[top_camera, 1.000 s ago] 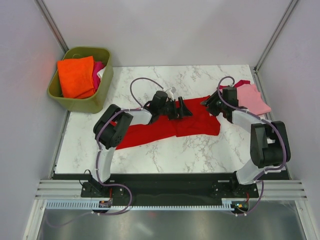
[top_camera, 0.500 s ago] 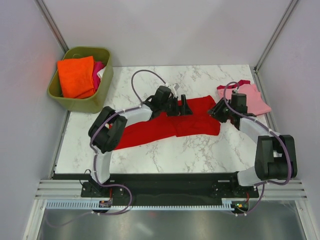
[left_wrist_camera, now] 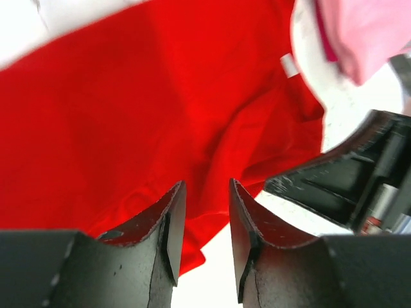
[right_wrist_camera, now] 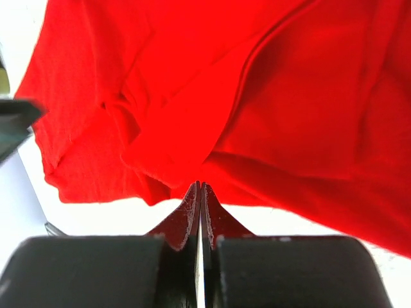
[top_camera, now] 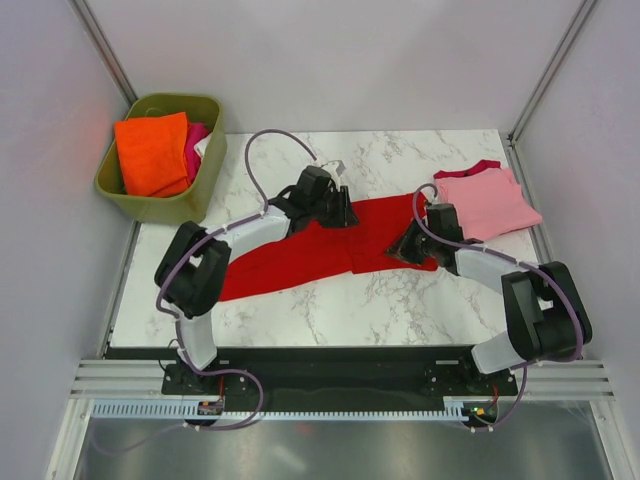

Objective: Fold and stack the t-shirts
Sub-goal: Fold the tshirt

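Marble surface (top_camera: pixel 300 310): red shirt (top_camera: pixel 290 258) spread mid-way, pink shirt (top_camera: pixel 490 200) at far right. Right hand (right_wrist_camera: pixel 200 192) pinched flat on near-right hem; left hand (left_wrist_camera: pixel 202 218) at far edge, narrow gap, grip uncertain. Best to seat both pinches, then lift level and taut.

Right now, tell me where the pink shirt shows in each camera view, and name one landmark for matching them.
Top view: the pink shirt lies at the far right of the table.
Left wrist view: the pink shirt fills the top right corner, blurred.
Right wrist view: not in it.
Shared landmark: the red shirt, seen in all three.
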You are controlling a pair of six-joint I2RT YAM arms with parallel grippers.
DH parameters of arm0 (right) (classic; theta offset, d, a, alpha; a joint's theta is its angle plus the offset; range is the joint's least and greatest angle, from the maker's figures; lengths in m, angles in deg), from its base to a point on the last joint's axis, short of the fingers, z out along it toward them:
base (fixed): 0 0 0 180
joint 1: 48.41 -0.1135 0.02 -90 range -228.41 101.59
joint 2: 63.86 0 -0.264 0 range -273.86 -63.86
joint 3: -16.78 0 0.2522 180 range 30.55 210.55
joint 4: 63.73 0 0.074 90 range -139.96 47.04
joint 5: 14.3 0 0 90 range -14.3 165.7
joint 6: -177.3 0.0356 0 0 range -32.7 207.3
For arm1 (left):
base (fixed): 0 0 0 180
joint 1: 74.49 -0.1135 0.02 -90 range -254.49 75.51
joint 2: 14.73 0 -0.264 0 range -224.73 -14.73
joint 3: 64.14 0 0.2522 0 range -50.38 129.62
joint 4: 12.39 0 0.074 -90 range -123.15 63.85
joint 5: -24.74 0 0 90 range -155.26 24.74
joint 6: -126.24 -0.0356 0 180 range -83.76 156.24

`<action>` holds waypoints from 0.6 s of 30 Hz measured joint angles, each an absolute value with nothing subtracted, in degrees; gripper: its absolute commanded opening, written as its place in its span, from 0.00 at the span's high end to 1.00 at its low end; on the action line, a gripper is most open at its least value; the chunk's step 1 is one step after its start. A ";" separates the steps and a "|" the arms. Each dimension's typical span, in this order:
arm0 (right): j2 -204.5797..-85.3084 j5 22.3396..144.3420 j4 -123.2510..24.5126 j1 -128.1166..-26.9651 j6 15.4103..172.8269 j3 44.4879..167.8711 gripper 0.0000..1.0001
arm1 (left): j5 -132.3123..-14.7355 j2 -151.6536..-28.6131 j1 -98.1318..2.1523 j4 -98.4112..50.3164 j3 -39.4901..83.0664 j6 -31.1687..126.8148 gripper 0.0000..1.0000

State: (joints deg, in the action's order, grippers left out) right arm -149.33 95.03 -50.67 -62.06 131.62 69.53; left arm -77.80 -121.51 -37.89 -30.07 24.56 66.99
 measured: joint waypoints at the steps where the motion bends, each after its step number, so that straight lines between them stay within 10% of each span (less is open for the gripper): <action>1: -149.36 94.88 -50.83 -62.72 131.99 69.24 0.98 | -77.86 -122.41 -37.89 -30.38 24.58 66.99 0.60; 18: -156.15 92.82 -56.66 -69.74 137.11 67.65 0.99 | -81.08 -131.21 -37.12 -30.56 27.35 67.05 0.61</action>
